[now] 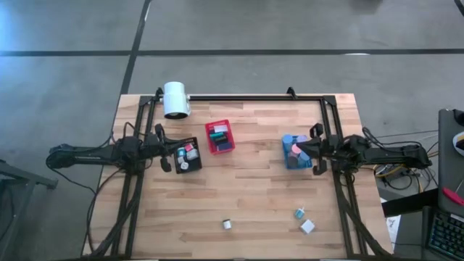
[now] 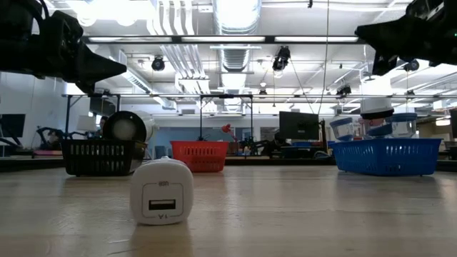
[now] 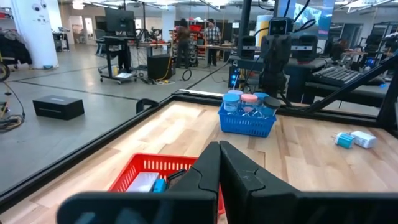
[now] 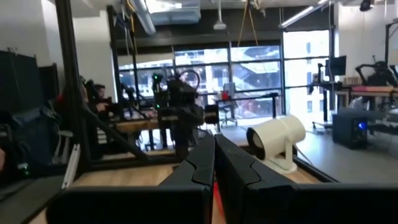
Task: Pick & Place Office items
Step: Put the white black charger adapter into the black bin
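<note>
Both hands closed, empty: left hand (image 1: pixel 168 154) over black bin (image 1: pixel 188 157), right hand (image 1: pixel 313 152) over blue bin (image 1: pixel 295 153). Three items (image 1: pixel 303 221) loose on tabletop (image 1: pixel 254 196) front of blue bin. Open wide, descend straight

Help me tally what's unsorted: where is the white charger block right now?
In the high view the white charger block lies loose near the table's front edge on the right arm's side, beside a small teal piece and well clear of the blue bin.

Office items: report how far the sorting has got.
Done: pieces already sit in the black bin, the red bin and the blue bin. In hand: nothing; the left hand by the black bin and the right hand by the blue bin are both shut and empty. Left: three loose pieces on the bare table, a small round one, a teal one and a white charger block.
</note>
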Controlling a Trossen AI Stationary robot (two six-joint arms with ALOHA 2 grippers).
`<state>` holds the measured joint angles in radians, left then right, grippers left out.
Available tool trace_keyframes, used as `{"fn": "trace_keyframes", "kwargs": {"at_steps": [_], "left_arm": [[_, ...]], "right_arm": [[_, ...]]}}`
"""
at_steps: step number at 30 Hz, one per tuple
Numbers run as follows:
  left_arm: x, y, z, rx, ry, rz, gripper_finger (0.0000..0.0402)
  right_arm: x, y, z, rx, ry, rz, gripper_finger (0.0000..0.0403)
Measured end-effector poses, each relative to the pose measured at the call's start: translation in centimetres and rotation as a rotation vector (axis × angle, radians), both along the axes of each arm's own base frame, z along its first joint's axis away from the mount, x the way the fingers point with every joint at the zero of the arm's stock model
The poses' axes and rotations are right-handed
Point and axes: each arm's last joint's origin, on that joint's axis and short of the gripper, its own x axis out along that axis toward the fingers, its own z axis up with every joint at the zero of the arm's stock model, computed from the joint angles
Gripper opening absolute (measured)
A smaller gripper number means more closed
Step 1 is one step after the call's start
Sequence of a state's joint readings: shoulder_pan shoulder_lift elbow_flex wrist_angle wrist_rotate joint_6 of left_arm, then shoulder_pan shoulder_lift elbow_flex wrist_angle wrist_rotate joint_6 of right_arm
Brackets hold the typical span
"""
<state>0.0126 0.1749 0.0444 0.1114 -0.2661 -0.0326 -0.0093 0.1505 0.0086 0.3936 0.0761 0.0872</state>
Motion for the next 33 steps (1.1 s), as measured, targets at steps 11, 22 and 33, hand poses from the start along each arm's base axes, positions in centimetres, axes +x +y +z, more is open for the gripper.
{"fn": "trace_keyframes", "kwargs": {"at_steps": [11,22,33], "left_arm": [[0.0,0.01,0.0,0.039,0.011,0.002,0.001],[0.0,0.01,0.0,0.012,0.004,0.003,0.001],[0.0,0.01,0.0,-0.026,-0.008,0.003,0.001]], "right_arm": [[0.18,-0.01,-0.34,-0.018,0.04,-0.009,0.0008],[0.19,-0.03,-0.34,-0.014,0.041,-0.015,0.0008],[0.19,-0.04,-0.36,-0.016,0.043,-0.018,0.0008]]}}
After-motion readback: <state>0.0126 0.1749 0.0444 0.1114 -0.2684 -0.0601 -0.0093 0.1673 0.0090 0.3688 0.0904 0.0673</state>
